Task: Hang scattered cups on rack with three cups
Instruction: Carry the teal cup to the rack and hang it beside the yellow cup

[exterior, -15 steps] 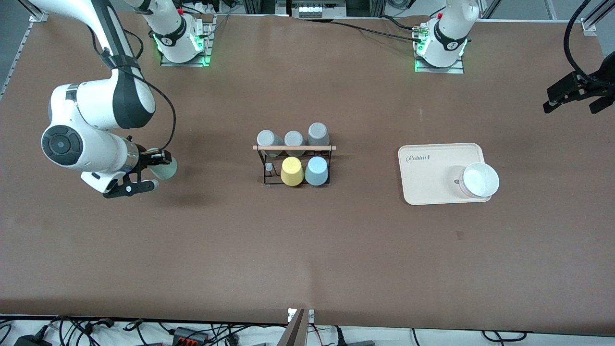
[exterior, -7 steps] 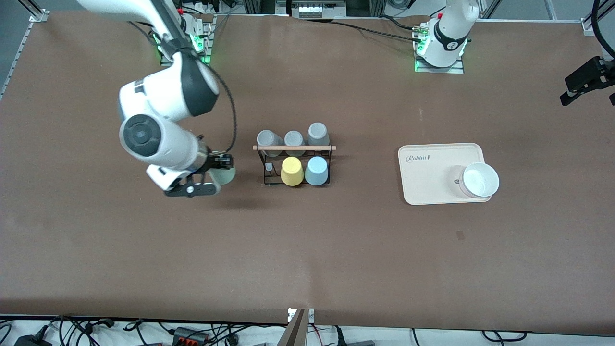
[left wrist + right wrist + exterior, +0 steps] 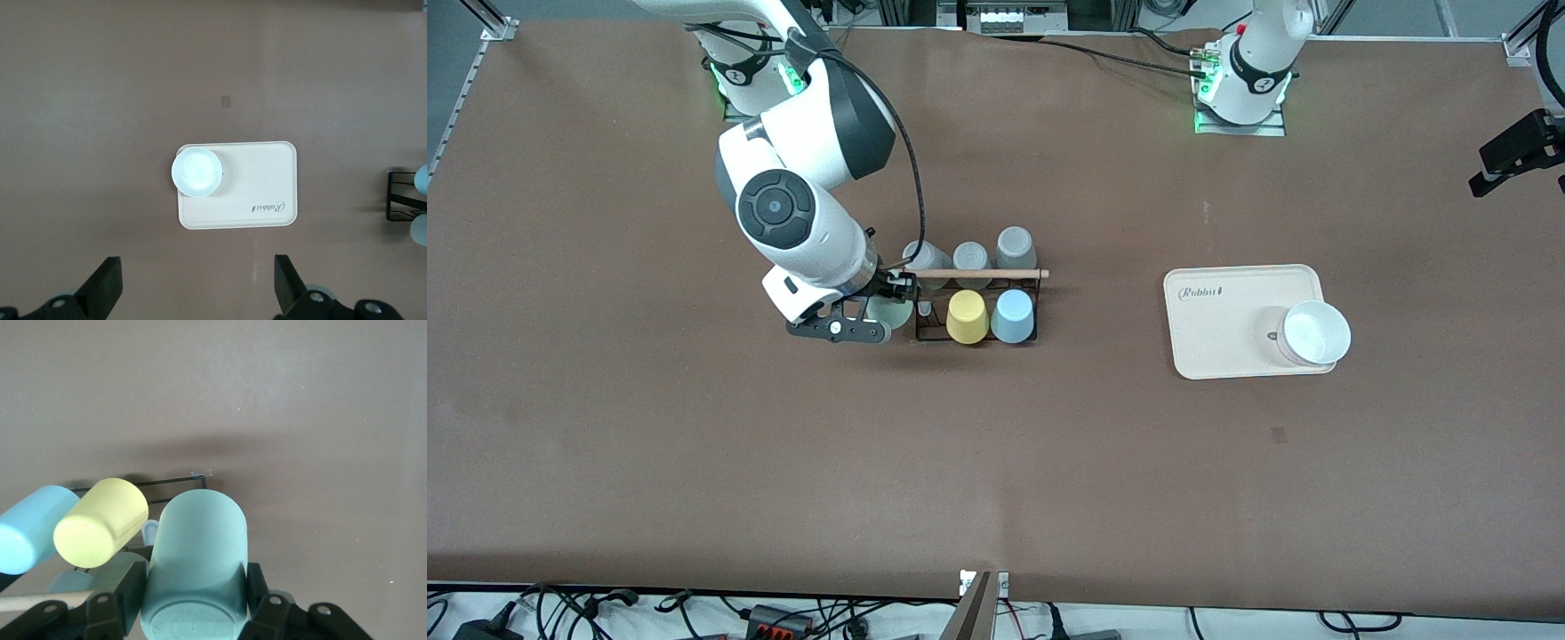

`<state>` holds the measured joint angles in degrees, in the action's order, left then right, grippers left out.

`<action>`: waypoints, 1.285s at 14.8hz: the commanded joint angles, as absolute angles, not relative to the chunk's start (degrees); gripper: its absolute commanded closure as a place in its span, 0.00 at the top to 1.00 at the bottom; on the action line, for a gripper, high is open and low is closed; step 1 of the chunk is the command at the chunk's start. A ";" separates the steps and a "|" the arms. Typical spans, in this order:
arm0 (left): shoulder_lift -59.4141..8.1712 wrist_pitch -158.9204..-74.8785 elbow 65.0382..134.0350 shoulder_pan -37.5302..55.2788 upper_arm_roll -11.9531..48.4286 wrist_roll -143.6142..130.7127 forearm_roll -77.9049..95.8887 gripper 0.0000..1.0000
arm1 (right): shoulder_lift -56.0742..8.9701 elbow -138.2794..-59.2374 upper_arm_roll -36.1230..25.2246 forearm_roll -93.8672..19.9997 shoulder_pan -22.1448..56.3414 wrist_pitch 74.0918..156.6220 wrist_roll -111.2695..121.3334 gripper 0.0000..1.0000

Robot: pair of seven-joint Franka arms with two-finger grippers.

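Note:
My right gripper (image 3: pixel 876 315) is shut on the pale sage-green cup (image 3: pixel 893 313) and holds it upside down, right beside the rack's (image 3: pixel 971 274) end toward the right arm. In the right wrist view the cup (image 3: pixel 197 540) sits between my fingers (image 3: pixel 128 587), next to the rack's wire (image 3: pixel 167 481). The light blue cup (image 3: pixel 1013 316) hangs on the rack's row nearer the front camera, beside a yellow cup (image 3: pixel 967 317). My left gripper (image 3: pixel 1525 164) is open and empty, high over the table's edge at the left arm's end.
Three grey cups (image 3: pixel 971 256) hang on the rack's row farther from the front camera. A beige tray (image 3: pixel 1227 347) with a white bowl (image 3: pixel 1316 332) lies toward the left arm's end; it also shows in the left wrist view (image 3: pixel 267 173).
My right arm has carried the sage-green cup from the right arm's end of the table over to the rack's end. The left gripper has barely shifted at the table's edge.

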<state>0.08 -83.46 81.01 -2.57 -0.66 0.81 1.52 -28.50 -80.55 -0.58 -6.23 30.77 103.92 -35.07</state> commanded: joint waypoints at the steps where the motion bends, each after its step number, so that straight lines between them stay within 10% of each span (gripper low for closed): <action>1: -0.35 -82.71 79.89 -3.16 -0.70 0.88 3.43 1.00 | -31.37 -76.82 -1.05 -6.77 32.78 103.89 -38.66 0.18; 19: -2.64 -81.21 80.33 -3.25 -0.62 1.14 2.46 1.00 | -37.00 -74.97 -1.05 -9.49 33.49 104.06 -40.08 0.18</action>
